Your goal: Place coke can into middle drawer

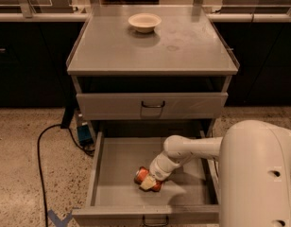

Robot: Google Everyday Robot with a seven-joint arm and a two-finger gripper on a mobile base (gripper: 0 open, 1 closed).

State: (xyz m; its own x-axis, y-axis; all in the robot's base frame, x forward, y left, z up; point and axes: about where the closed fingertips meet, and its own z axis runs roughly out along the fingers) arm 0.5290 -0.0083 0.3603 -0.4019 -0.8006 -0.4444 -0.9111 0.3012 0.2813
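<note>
The middle drawer (118, 167) is pulled wide open at the bottom of the grey cabinet. The red coke can (141, 175) is down inside it, tilted, near the middle front of the drawer floor. My gripper (149, 181) reaches in from the right on the white arm (192, 148) and is shut on the can, with a cream finger (147, 184) across its front. Whether the can rests on the drawer floor I cannot tell.
The drawer above (152, 106) is closed, with a dark loop handle. A cream bowl (144, 21) sits at the back of the cabinet top (183, 51). A black cable (40, 145) and a small blue box (84, 135) lie on the floor at left. My white body (259, 174) fills the lower right.
</note>
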